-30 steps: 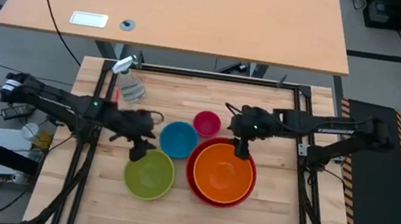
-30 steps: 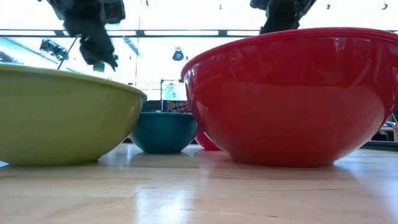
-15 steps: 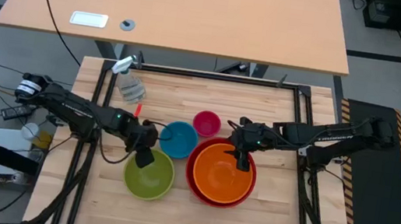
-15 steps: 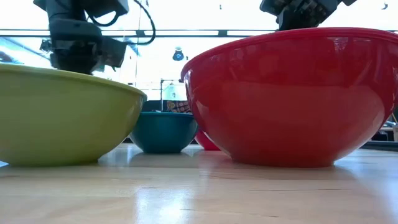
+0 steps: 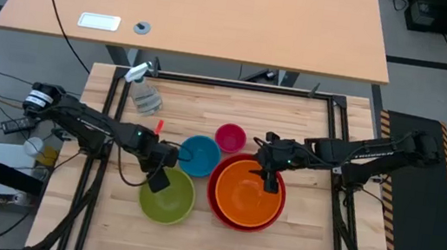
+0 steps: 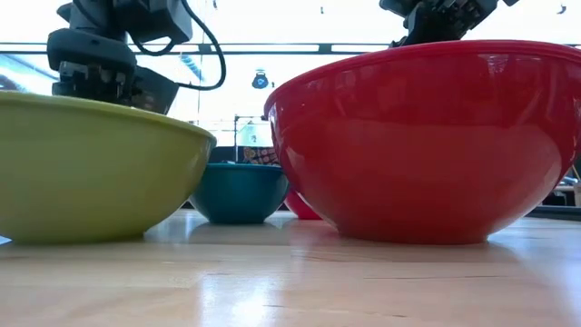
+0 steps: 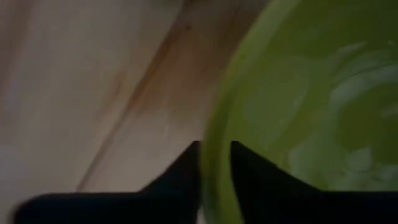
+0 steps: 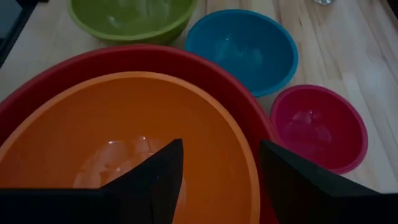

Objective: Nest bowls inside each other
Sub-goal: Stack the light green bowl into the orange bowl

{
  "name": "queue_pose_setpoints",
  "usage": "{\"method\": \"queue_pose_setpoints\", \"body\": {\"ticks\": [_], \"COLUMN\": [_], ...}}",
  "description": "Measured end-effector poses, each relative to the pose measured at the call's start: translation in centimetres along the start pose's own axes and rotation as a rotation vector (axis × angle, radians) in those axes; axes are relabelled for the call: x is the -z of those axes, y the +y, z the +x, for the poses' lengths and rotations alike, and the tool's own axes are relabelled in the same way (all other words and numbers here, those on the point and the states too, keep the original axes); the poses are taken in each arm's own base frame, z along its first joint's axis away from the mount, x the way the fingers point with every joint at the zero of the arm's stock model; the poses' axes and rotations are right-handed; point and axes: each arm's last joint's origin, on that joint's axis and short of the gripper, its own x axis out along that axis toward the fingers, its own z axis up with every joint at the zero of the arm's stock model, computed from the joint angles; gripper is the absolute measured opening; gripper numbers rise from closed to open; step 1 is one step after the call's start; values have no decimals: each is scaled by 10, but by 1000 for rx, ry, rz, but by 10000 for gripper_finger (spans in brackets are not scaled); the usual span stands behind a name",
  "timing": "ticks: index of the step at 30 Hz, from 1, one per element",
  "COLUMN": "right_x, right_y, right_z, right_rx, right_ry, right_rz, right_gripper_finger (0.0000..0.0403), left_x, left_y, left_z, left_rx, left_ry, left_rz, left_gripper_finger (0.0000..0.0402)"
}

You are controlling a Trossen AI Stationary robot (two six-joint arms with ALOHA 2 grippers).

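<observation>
The lime green bowl stands on its base at the near left, with my left gripper shut on its far-left rim. The blue bowl and the small pink bowl stand alone behind it. The orange bowl sits nested in the red bowl. My right gripper hovers open over the orange bowl's far rim and touches nothing. My left gripper has the lime green bowl's rim between its two fingers, one finger inside the bowl and one outside. The fingers come from above, pointing steeply down. The bowl rests on the table.
A clear spray bottle lies at the far left of the table. A black frame runs around the wooden tabletop. The near strip of the table in front of the bowls is bare wood.
My left gripper has sunk toward the lime green bowl, tipped over until it points down, and come down astride the bowl's far-left rim. My right gripper has drifted a little toward the near edge and lower over the orange bowl. No bowl has moved.
</observation>
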Motion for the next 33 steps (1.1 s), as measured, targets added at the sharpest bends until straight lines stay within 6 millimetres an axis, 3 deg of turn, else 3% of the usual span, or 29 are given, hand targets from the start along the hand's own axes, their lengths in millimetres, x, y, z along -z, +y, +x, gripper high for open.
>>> {"method": "queue_pose_setpoints", "body": {"ticks": [3, 9, 15, 19, 23, 26, 29, 33], "right_x": [0, 1, 3, 2, -1, -6, -12, -18], "right_y": [0, 0, -3, -9, -17, -24, -29, -32], "right_z": [0, 0, 0, -7, -27, -48, -73, -104], "right_rx": [0, 2, 73, 95, 151, 259, 352, 416], "right_ry": [5, 9, 29, 18, -51, -152, -283, -450], "right_rz": [0, 0, -1, 17, 53, 84, 93, 91], "right_gripper_finger": [215, 215, 215, 215, 215, 215, 215, 215], "left_x": [0, 0, -13, -32, -56, -76, -100, -130], "left_y": [-1, -6, -33, -47, -55, -57, -56, -55], "left_z": [0, -8, -47, -75, -99, -105, -98, -73], "left_rx": [27, 79, 214, 253, 312, 364, 372, 368], "left_ry": [21, 77, -29, -213, -488, -644, -735, -792], "left_rz": [-13, 17, 230, 327, 373, 383, 382, 370], "left_gripper_finger": [15, 16, 15, 15, 15, 15, 14, 14]}}
